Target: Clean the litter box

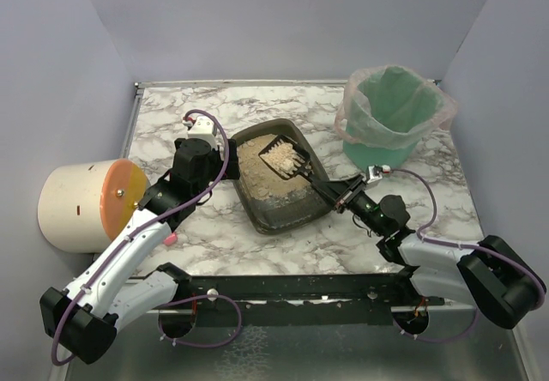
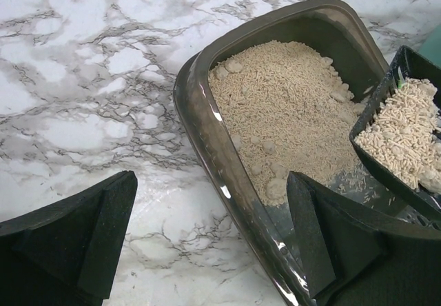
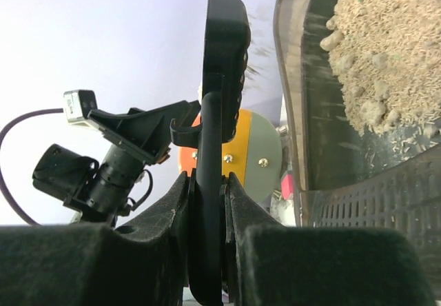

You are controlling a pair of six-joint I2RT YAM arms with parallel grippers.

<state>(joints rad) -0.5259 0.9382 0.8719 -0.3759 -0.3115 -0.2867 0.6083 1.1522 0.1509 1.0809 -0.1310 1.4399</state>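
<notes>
Lengthwise, the litter box [image 1: 287, 216] runs near-to-far, slightly skewed.

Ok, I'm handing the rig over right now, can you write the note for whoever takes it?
Left gripper: open, above the left edge of the litter box, not clamped.
Right gripper: shut on the scoop handle. The scoop is loaded with litter and sits over the box.
Green bucket: bag-lined, at the far right, apart from the box.
Done: one scoop filled.
Left: carry it to the bucket, tip it, and repeat. Clumps show in the litter.
</notes>
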